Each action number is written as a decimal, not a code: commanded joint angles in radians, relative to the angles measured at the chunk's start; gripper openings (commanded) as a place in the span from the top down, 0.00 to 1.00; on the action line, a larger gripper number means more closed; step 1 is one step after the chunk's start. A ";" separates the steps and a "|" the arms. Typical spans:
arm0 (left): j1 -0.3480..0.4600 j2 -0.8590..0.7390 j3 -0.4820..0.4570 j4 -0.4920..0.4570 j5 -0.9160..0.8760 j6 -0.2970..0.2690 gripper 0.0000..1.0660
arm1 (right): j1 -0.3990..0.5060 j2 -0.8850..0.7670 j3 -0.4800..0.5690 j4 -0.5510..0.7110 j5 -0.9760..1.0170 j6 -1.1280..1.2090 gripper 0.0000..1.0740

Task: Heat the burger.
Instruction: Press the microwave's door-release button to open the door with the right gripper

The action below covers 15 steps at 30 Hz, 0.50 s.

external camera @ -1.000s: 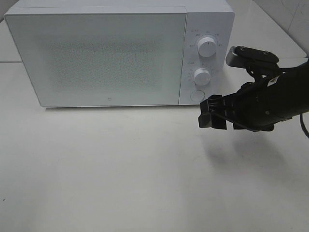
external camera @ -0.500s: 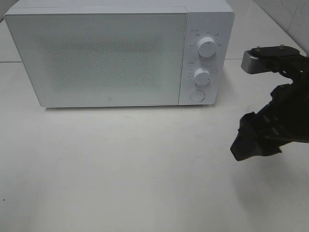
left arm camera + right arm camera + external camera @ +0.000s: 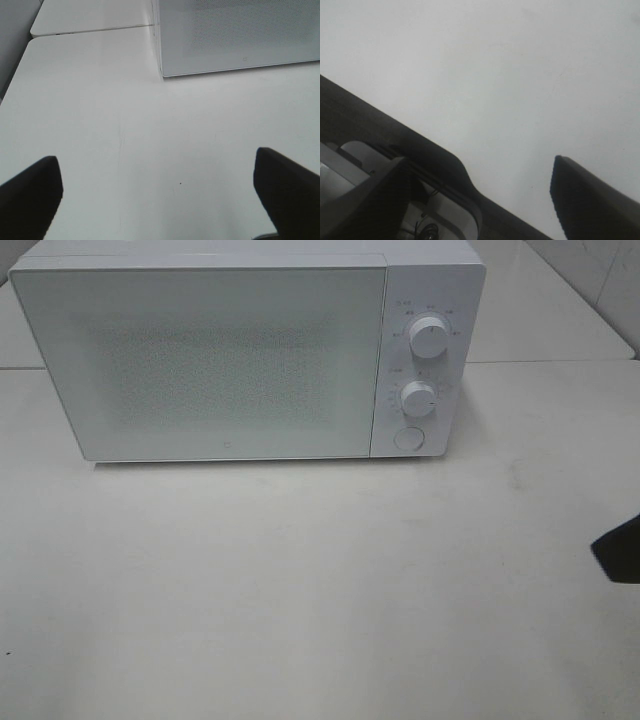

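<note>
The burger is shown in no view, so its place, facing and long axis cannot be told; only the white microwave (image 3: 230, 360), door shut, is seen standing on the white table (image 3: 300, 590). The left gripper (image 3: 156, 165) is held spread wide above the table near the microwave's front corner, nothing gripped. The right gripper (image 3: 477, 165) is likewise spread, empty.

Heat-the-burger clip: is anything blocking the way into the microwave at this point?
Yes. The microwave door is shut across the whole front. No burger shows in any view, so whether it is already inside cannot be told. The left gripper and right gripper are open over bare table, holding nothing.
</note>
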<state>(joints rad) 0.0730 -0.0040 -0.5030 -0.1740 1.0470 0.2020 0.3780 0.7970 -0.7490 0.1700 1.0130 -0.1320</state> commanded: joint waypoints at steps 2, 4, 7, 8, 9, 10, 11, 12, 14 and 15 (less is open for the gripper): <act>0.001 -0.026 0.002 -0.007 -0.002 -0.001 0.08 | -0.005 -0.141 -0.002 -0.050 0.045 0.005 0.30; 0.001 -0.026 0.002 -0.007 -0.002 -0.001 0.08 | -0.005 -0.218 0.001 -0.087 0.065 0.007 0.30; 0.001 -0.026 0.002 -0.007 -0.002 -0.001 0.08 | -0.005 -0.336 0.035 -0.130 0.080 0.028 0.30; 0.001 -0.026 0.002 -0.007 -0.002 -0.001 0.08 | -0.021 -0.403 0.070 -0.134 0.094 0.048 0.30; 0.001 -0.026 0.002 -0.007 -0.002 -0.001 0.08 | -0.036 -0.440 0.090 -0.136 0.103 0.054 0.30; 0.001 -0.026 0.002 -0.007 -0.002 -0.001 0.08 | -0.036 -0.440 0.090 -0.136 0.103 0.054 0.30; 0.001 -0.026 0.002 -0.007 -0.002 -0.001 0.08 | -0.075 -0.505 0.122 -0.135 0.117 0.054 0.30; 0.001 -0.026 0.002 -0.007 -0.002 -0.001 0.08 | -0.075 -0.505 0.122 -0.135 0.117 0.054 0.30; 0.001 -0.026 0.002 -0.007 -0.002 -0.001 0.08 | -0.141 -0.608 0.165 -0.137 0.123 0.054 0.30; 0.001 -0.026 0.002 -0.007 -0.002 -0.001 0.08 | -0.141 -0.608 0.165 -0.137 0.123 0.054 0.30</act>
<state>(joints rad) 0.0730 -0.0040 -0.5030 -0.1740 1.0470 0.2020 0.2480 0.2020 -0.5890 0.0370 1.1300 -0.0840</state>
